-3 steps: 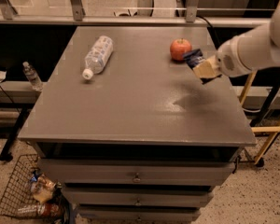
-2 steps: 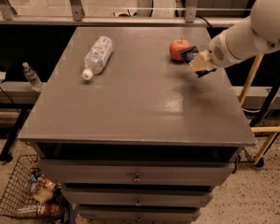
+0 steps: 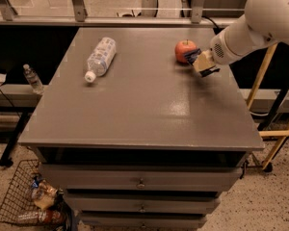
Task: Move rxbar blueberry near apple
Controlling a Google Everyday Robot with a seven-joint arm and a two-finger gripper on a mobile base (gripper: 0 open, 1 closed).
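So the snack bar [image 3: 192, 55] is up at the back right of the bench [image 3: 144, 114], pinched in the pincer [image 3: 203, 63], which comes in from the right on the white arm. The bar's dark blue end pokes out toward the apple [image 3: 183, 51] and sits just beside it, maybe touching, hard to call from here. The bar isn't resting on the bench but hanging a little above it. Handling-wise I'd guess it's light and flat, with a slick crinkly wrapper and a slightly squishy middle, so it could slide or swivel in the grip. Taking it across the middle of its narrow width, like it seems to be now, looks like the safest hold, since the crimped ends would just fold. Its long axis looks diagonal, running from the apple side down and right through the pincer, near end aimed at the apple. The water bottle [image 3: 100, 57] lies well apart on the left.
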